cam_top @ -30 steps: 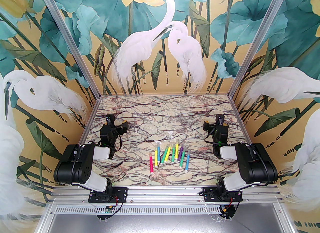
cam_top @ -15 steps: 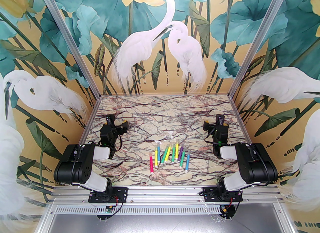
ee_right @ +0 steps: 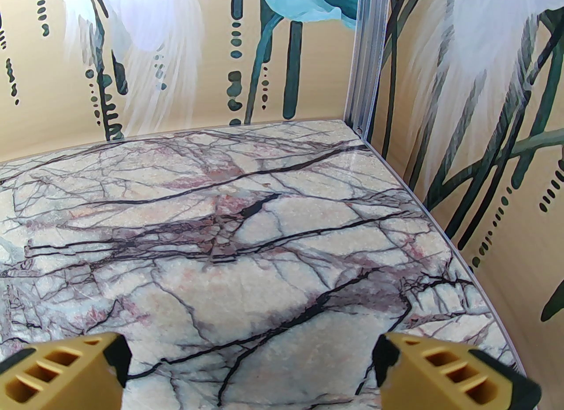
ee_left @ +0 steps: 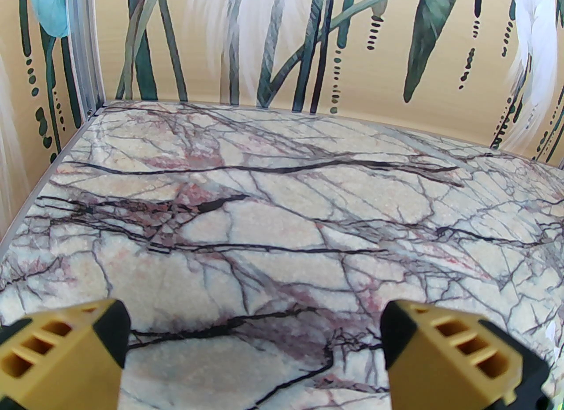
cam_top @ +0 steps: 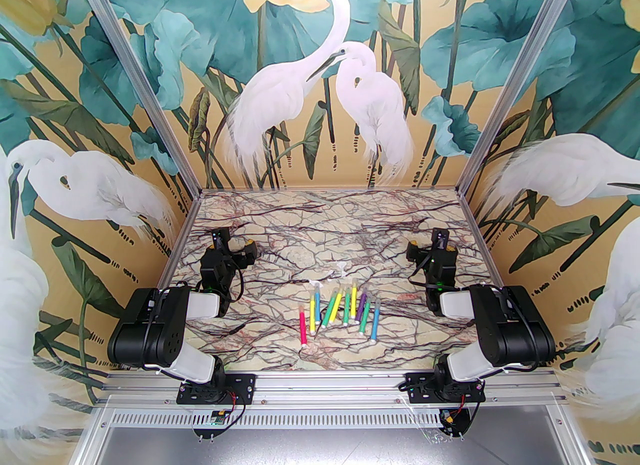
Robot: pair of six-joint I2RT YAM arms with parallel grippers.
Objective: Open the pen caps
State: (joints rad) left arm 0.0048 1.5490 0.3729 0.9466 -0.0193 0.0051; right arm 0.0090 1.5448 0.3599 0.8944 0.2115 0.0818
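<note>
Uncapping is likely calling for both arms: one gripper pinching a coloured barrel, the other drawing its cap straight off along the pen's axis, starting with an outer pen. Left gripper [ee_left: 253, 333] and right gripper [ee_right: 251, 355] are hovering over bare bench [cam_top: 300, 223], jaws spread, holding nothing. The pen caps [cam_top: 354, 284], whitish and translucent, are sitting on the far ends of pens [cam_top: 346, 310] lying fanned mid-bench, between the arms.

Pens [cam_top: 347, 310] lie on the table [cam_top: 300, 233] — pale marks [cam_top: 341, 268], seemingly, behind.
</note>
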